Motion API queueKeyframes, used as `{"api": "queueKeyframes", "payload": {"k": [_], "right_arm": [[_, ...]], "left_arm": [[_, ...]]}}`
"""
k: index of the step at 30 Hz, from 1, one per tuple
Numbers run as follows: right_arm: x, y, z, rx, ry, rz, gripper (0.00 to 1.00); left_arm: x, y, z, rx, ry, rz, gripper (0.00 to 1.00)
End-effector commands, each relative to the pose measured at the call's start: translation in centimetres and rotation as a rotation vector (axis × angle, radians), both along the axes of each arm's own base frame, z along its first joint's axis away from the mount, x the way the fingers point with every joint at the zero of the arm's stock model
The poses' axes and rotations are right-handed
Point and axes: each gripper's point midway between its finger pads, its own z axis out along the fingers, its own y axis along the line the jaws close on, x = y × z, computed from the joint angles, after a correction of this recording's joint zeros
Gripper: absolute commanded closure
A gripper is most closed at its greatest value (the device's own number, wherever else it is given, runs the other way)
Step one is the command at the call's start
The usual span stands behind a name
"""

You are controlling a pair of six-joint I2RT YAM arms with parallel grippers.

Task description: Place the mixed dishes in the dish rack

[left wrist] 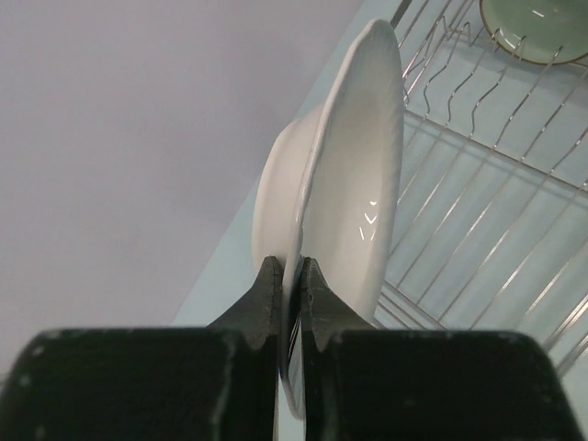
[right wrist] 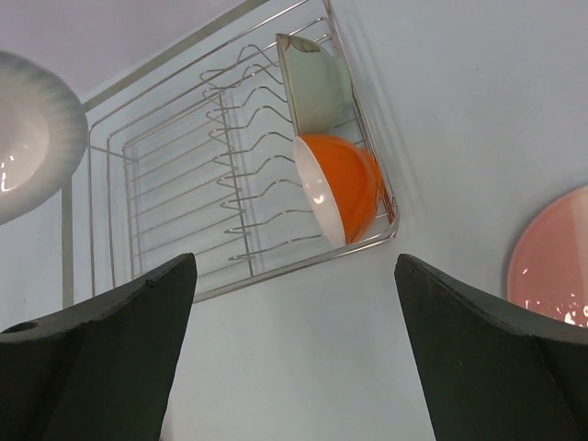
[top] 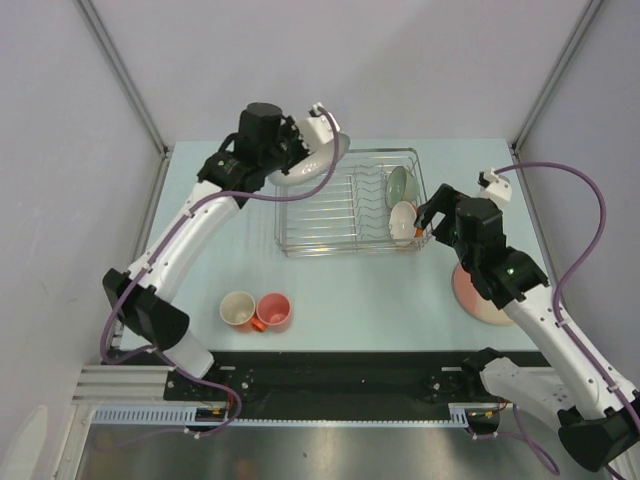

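Observation:
My left gripper (top: pixel 322 145) is shut on the rim of the white plate (top: pixel 308 166), holding it tilted on edge above the far left corner of the silver dish rack (top: pixel 330 243). The left wrist view shows its jaws (left wrist: pixel 291 276) pinching the plate (left wrist: pixel 354 175). In the rack's right end stand the pale green bowl (top: pixel 400 183) and the white bowl with an orange outside (top: pixel 404 222). My right gripper (top: pixel 428 220) is open and empty just right of the rack (right wrist: pixel 175 175). The pink-and-cream plate (top: pixel 478 292) lies partly under my right arm. The pinkish cup (top: pixel 238 309) and the orange-red mug (top: pixel 273 310) stand front left.
The rack's left and middle prong rows (top: pixel 325 205) hold nothing. Grey walls with metal posts close the table at back and sides. A black rail (top: pixel 330 375) runs along the near edge.

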Motion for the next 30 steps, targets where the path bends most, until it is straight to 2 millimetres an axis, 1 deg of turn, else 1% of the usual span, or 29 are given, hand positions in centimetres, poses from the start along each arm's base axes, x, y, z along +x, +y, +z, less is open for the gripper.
{"api": "queueKeyframes", "payload": {"k": [1, 2, 3, 4, 6, 7, 9, 10, 12, 14, 15, 16, 17, 18, 19, 21, 22, 23, 25, 26, 28, 29, 30], "right_arm": [[-0.6, -0.3, -0.1, 0.069, -0.034, -0.015, 0.05], [-0.7, -0.2, -0.3, 0.080, -0.037, -0.006, 0.05], [-0.9, -0.1, -1.2, 0.079, -0.023, -0.002, 0.06], [-1.0, -0.1, -1.4, 0.084, -0.026, 0.005, 0.06], [-1.2, 0.2, -2.0, 0.090, -0.018, 0.022, 0.06], [-1.3, 0.3, -2.8, 0.083, -0.003, 0.029, 0.06], [-1.4, 0.7, -3.3, 0.082, 0.007, 0.052, 0.07], [-1.4, 0.7, -3.9, 0.080, 0.018, 0.056, 0.07], [-1.6, 1.0, -4.3, 0.084, 0.020, 0.074, 0.07], [-1.7, 1.0, -4.5, 0.084, 0.018, 0.076, 0.07], [-1.8, 0.8, -4.5, 0.086, 0.014, 0.073, 0.07], [-2.0, 0.8, -4.7, 0.087, 0.011, 0.077, 0.08], [-2.2, 0.7, -4.5, 0.090, 0.002, 0.079, 0.08], [-2.3, 0.7, -4.6, 0.092, 0.004, 0.080, 0.08], [-2.4, 0.6, -4.9, 0.089, 0.008, 0.079, 0.08], [-2.7, 0.4, -5.0, 0.089, 0.008, 0.079, 0.09], [-2.8, 0.3, -5.1, 0.085, 0.010, 0.076, 0.09], [-2.9, 0.3, -5.2, 0.088, 0.009, 0.079, 0.09], [-2.9, 0.4, -5.5, 0.095, 0.016, 0.085, 0.09], [-3.0, 0.5, -5.7, 0.096, 0.023, 0.090, 0.09], [-3.0, 0.7, -5.8, 0.108, 0.024, 0.099, 0.10], [-3.1, 0.7, -5.9, 0.110, 0.025, 0.100, 0.10], [-3.1, 0.8, -5.9, 0.118, 0.024, 0.105, 0.10]], "left_arm": [[1.2, -2.2, 11.0, -0.009, -0.410, -0.031, 1.00], [1.4, -2.3, 11.8, 0.003, -0.441, -0.031, 1.00], [2.0, -2.9, 11.4, 0.017, -0.447, -0.034, 1.00], [2.4, -3.2, 12.2, 0.014, -0.487, -0.032, 1.00], [2.8, -4.0, 12.2, 0.039, -0.520, -0.046, 1.00], [3.3, -4.5, 11.9, 0.046, -0.535, -0.050, 1.00], [3.5, -5.6, 11.1, 0.087, -0.557, -0.068, 1.00], [4.1, -6.3, 10.7, 0.090, -0.570, -0.073, 1.00], [4.4, -7.4, 10.0, 0.105, -0.581, -0.090, 1.00], [5.3, -8.6, 9.1, 0.113, -0.585, -0.102, 1.00], [5.3, -9.2, 9.2, 0.105, -0.601, -0.106, 1.00], [5.8, -10.6, 7.4, 0.134, -0.590, -0.134, 1.00], [6.0, -11.1, 7.6, 0.126, -0.611, -0.139, 1.00], [6.2, -11.5, 7.2, 0.133, -0.615, -0.146, 1.00], [6.5, -12.5, 6.3, 0.141, -0.609, -0.160, 1.00], [6.9, -13.3, 5.4, 0.151, -0.606, -0.171, 1.00], [6.8, -13.8, 5.6, 0.145, -0.610, -0.177, 1.00], [7.2, -14.4, 4.6, 0.153, -0.601, -0.187, 1.00], [7.3, -15.2, 4.0, 0.164, -0.606, -0.203, 1.00], [7.6, -15.6, 3.3, 0.173, -0.603, -0.207, 1.00], [7.9, -15.9, 3.1, 0.179, -0.611, -0.210, 1.00], [8.2, -16.2, 2.5, 0.185, -0.609, -0.212, 1.00], [8.3, -16.2, 2.8, 0.185, -0.619, -0.209, 1.00]]}}
